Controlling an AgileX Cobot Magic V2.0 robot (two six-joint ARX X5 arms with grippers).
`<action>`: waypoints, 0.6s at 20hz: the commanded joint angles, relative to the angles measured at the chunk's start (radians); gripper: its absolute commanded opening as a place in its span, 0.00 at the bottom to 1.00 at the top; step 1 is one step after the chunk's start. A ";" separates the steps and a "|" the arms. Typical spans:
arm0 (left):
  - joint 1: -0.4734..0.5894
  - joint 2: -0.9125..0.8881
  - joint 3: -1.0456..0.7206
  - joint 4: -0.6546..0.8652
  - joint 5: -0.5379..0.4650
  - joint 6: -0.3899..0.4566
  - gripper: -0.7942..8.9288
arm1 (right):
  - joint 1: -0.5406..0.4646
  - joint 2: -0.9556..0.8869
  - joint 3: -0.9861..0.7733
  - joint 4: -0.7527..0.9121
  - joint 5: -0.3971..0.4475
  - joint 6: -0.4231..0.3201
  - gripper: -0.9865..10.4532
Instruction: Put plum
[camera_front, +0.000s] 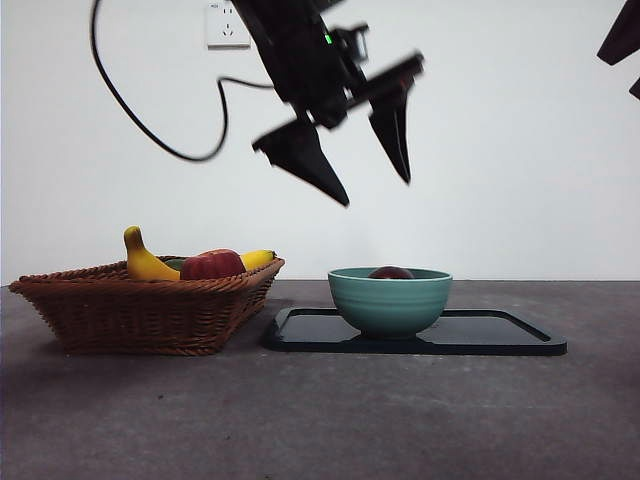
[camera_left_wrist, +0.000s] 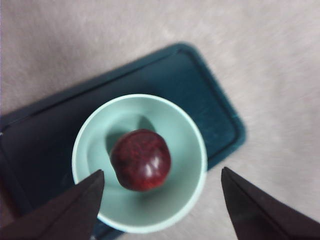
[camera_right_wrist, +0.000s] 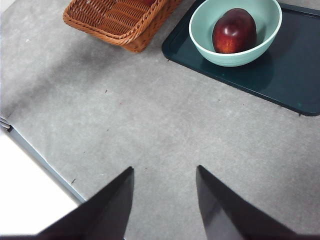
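You have a wicker basket (camera_front: 150, 310) on the left of the grey surface (camera_front: 320, 420), holding bananas (camera_front: 145, 262) and a red apple (camera_front: 212, 265); right of it, a dark tray (camera_front: 500, 335) carries a green bowl (camera_front: 390, 300).

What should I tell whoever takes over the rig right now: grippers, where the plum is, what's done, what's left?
Left gripper: open, empty, up in the air above the pale green ceramic bowl.
Right gripper: open, empty, waiting off to the side over bare table.
Dark maroon glossy plum: lying inside the bowl, which stands on the dark rectangular tray.
Done: plum is not picked up yet.
Left: lowering the left arm, picking up the plum and putting it down. The wicker basket with the yellow bananas sits beside the tray.
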 joint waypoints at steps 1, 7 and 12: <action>-0.019 0.077 0.055 0.018 -0.013 0.037 0.46 | 0.007 0.005 0.009 0.008 0.003 0.012 0.26; -0.032 0.156 0.055 0.076 -0.068 0.044 0.46 | 0.007 0.005 0.009 0.001 0.004 0.015 0.26; -0.035 0.210 0.055 0.077 -0.068 0.044 0.46 | 0.007 0.005 0.009 0.001 0.007 0.015 0.26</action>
